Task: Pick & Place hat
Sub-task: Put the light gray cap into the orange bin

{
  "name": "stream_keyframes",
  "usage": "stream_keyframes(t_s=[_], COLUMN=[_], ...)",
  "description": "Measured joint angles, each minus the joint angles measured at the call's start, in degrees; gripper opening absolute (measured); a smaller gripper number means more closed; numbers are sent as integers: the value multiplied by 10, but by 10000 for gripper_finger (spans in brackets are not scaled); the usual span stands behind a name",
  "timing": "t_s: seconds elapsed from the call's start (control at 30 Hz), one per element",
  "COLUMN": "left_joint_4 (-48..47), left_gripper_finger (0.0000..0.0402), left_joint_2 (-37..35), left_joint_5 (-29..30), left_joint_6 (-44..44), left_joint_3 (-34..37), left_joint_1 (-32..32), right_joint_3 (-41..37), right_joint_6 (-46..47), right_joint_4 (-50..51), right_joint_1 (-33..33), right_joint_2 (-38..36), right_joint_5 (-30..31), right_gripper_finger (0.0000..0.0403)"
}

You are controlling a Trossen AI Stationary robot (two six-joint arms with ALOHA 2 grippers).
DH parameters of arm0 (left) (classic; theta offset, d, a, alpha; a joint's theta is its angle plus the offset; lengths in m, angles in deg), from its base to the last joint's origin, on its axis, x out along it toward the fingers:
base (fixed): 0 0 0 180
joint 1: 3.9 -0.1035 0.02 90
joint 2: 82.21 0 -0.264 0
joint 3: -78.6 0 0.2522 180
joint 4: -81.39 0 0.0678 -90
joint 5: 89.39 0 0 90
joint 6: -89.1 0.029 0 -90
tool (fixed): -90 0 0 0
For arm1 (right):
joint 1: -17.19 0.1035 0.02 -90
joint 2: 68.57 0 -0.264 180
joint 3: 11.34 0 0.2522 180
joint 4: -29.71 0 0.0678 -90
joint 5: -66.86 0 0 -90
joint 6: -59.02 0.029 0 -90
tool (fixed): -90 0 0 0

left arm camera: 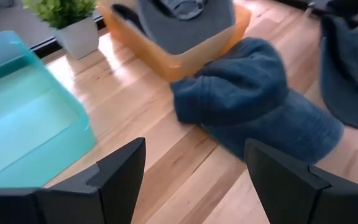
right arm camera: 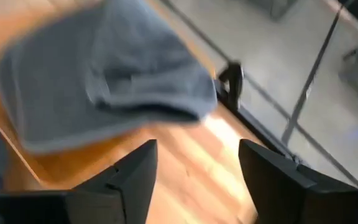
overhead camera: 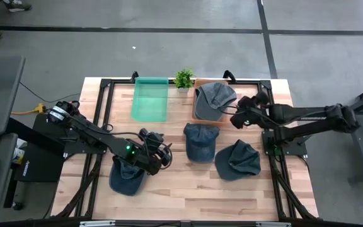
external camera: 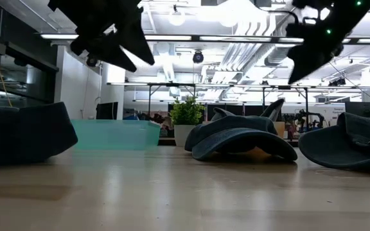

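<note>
Wooden counter inspected: my left end effector hovers partly open, empty; target hat lies just ahead; step is approach, next move requires descent

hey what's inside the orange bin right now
A grey hat lies in the orange bin, spilling over its rim. Whatever is beneath it is covered.

We see a pale wood-grain bench, a translucent teal bin, an orange tray holding a grey-blue hat, three dark navy hats, and a green plant in its white pot.
</note>
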Motion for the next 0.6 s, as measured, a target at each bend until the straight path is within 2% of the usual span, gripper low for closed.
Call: stream_keyframes(t_s=[0.17, 0.37, 0.5, 0.6], left_joint_4=[17, 47, 89, 118], left_gripper_finger=[270, 270, 270, 270], left_joint_2=[0, 0, 0, 0], left_joint_5=[0, -33, -62, -82], left_joint_6=[15, 46, 92, 125], left_joint_3=[0, 0, 0, 0], left_joint_1=[-7, -29, -43, -55], right_joint_3=[0, -1, -1, -1], right_joint_6=[-49, -134, -169, -189], right_joint_4=[29, 5, -7, -17], right_joint_1=[-35, -90, -139, -183], right_joint_2=[0, 2, 5, 7], right_joint_5=[-73, -169, -176, -206], right_gripper_finger=[162, 23, 11, 3])
